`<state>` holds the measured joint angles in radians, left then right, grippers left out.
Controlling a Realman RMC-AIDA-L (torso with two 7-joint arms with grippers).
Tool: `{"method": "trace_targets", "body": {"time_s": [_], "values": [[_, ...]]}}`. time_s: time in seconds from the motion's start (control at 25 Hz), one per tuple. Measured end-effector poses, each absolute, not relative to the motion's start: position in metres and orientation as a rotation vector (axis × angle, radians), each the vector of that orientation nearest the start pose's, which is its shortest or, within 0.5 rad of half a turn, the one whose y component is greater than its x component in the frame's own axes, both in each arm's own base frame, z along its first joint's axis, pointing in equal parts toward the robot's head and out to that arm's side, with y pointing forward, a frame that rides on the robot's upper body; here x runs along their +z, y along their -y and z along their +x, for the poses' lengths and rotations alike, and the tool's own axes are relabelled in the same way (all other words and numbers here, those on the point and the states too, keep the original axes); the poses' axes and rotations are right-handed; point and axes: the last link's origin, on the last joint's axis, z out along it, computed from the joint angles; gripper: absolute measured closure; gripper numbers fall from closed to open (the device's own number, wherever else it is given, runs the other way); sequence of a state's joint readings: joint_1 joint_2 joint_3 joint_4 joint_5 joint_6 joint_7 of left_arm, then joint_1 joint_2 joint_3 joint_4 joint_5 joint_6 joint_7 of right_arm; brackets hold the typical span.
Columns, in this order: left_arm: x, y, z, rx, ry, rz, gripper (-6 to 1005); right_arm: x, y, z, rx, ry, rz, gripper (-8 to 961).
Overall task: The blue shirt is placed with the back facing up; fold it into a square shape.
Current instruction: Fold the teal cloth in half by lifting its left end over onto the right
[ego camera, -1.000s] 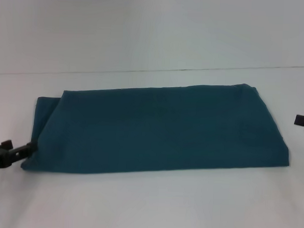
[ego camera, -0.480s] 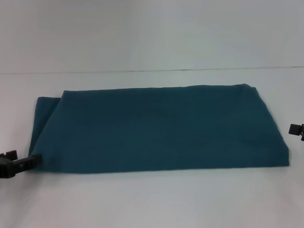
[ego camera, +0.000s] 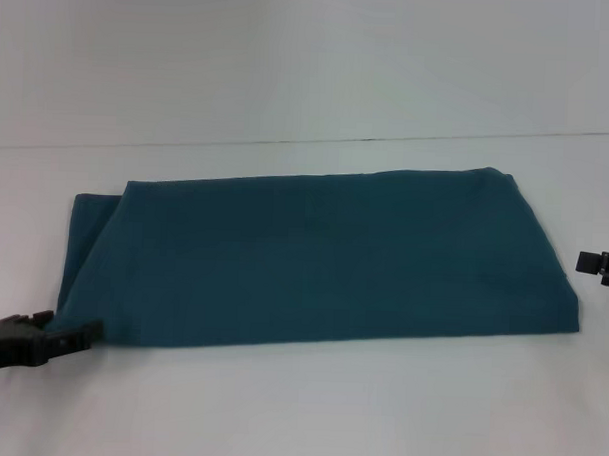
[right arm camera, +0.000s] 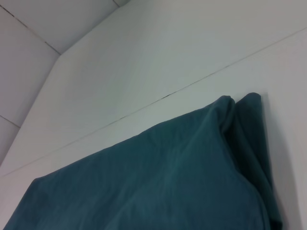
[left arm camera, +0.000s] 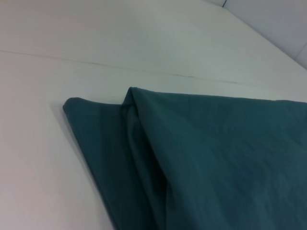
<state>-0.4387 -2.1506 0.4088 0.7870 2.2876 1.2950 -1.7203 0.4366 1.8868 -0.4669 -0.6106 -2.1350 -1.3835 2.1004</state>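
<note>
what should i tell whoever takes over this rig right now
Left gripper: low at the shirt's near-left corner, touching or almost touching its edge; no grasp visible.
Right gripper: just off the shirt's right end, apart from it.
Shirt: flat on the table, a long rectangle lying left to right, layers showing at both ends.
Done: folded into a band.
Left: fold end to end into a square.

The blue shirt [ego camera: 318, 257] lay folded across the middle of the table [ego camera: 308, 408]. The left gripper [ego camera: 76, 338] sat at the lower left, touching the shirt's near corner. The right gripper [ego camera: 593, 263] was at the right edge, just beside the shirt.
</note>
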Motion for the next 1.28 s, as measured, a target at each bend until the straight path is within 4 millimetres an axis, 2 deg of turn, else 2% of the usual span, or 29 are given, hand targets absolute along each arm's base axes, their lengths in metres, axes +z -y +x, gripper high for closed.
{"method": "trace_targets", "body": {"time_s": [0.48,0.72,0.92,1.16,1.24,1.28], "values": [[0.0243,-0.3213,-0.3423,-0.428,1.207,-2.23,89,0.0972,-0.3239,0.3712,0.638,-1.644,-1.977,209],[0.0243,-0.3229,-0.3422,-0.382,1.201,-2.246,168,0.0969,-0.3247,0.3705,0.642,-1.642,-1.977,210],[0.0251,-0.3238,-0.3418,-0.368,1.203,-2.247,409,0.0969,-0.3246,0.3704,0.645,-1.637,-1.978,210],[0.0257,-0.3263,-0.3391,-0.37,1.193,-2.256,653,0.0947,-0.3257,0.3724,0.631,-1.633,-1.965,209],[0.0264,-0.3272,-0.3378,-0.374,1.187,-2.258,859,0.0922,-0.3272,0.373,0.617,-1.631,-1.96,210],[0.0273,-0.3277,-0.3373,-0.375,1.184,-2.257,878,0.0908,-0.3279,0.3729,0.612,-1.632,-1.96,210]]}}
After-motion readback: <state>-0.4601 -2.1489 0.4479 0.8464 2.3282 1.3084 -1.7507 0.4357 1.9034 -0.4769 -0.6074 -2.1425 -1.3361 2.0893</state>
